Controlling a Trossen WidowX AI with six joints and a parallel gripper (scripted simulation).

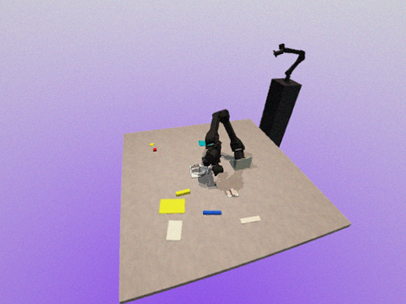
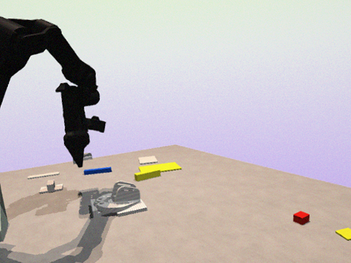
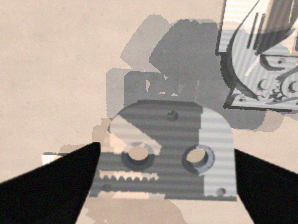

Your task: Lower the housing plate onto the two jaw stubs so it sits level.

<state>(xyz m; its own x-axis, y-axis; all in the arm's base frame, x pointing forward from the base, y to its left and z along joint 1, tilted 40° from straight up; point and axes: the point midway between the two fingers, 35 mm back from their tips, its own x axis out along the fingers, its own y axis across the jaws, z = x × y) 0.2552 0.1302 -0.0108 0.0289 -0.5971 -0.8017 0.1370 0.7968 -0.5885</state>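
My gripper (image 2: 80, 165) (image 3: 162, 151) is shut on the grey housing plate (image 2: 88, 156) (image 3: 172, 132), a rounded plate with two round holes, and holds it above the table. In the wrist view the plate spans between both black fingers. The pale base with the jaw mechanism (image 1: 195, 171) (image 2: 133, 210) (image 3: 227, 35) lies on the table, at the upper right of the wrist view and apart from the held plate. Grey jaw parts (image 2: 109, 204) lie on it, beside an upright arched part (image 2: 127, 193). The two stubs are too small to tell apart.
A small pale stand (image 1: 231, 193) (image 2: 51, 186) is on the table. A yellow slab (image 1: 172, 206), yellow bar (image 1: 182, 192) (image 2: 148, 175), blue bar (image 1: 212, 212) (image 2: 97, 171), white slab (image 1: 174, 230) and white strip (image 1: 250, 219) lie around. A red cube (image 1: 155, 150) (image 2: 301, 217) is farther off.
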